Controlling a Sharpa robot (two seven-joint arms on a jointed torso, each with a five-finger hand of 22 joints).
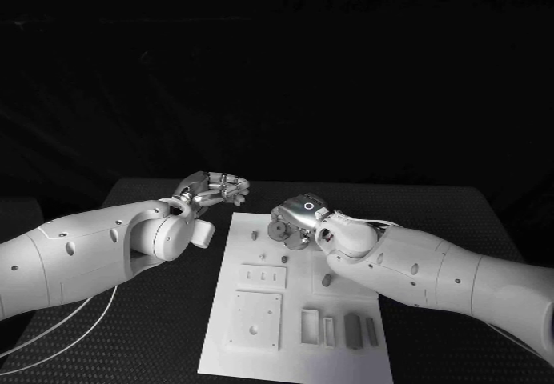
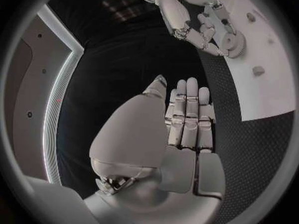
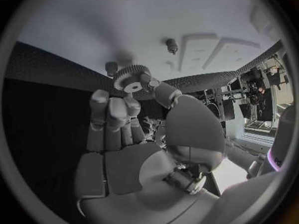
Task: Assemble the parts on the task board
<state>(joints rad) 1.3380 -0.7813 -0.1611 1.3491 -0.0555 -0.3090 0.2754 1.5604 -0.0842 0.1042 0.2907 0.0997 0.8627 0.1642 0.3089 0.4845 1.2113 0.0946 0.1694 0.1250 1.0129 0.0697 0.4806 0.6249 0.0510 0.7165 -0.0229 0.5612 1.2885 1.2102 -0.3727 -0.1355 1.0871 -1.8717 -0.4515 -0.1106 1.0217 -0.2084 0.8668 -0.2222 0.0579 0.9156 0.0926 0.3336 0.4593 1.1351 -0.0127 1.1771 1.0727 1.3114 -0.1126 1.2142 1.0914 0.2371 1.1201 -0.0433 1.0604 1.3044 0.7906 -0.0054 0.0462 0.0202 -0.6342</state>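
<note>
The white task board (image 1: pixel 231 352) lies in the middle of the black table. My right hand (image 1: pixel 303 222) hovers over the board's far end and pinches a toothed grey gear (image 1: pixel 281 231) between thumb and fingers; the right wrist view shows that gear's face above the board (image 3: pixel 74 30). A smaller gear (image 3: pixel 112 67) sits on the board just beyond it, and a short peg (image 3: pixel 171 46) stands farther along. My left hand (image 1: pixel 214 190) hangs over the table off the board's far left corner. Its fingers (image 2: pixel 187 109) are partly curled side by side with nothing in them.
Nearer me the board carries two raised square plates (image 1: pixel 255 318), small pegs (image 1: pixel 327 280) and several upright rectangular pieces (image 1: pixel 353 330). The left wrist view shows my right hand (image 2: pixel 199 25) with its gear (image 2: pixel 233 42) over the board (image 2: pixel 268 94). Black table (image 1: pixel 150 320) surrounds the board.
</note>
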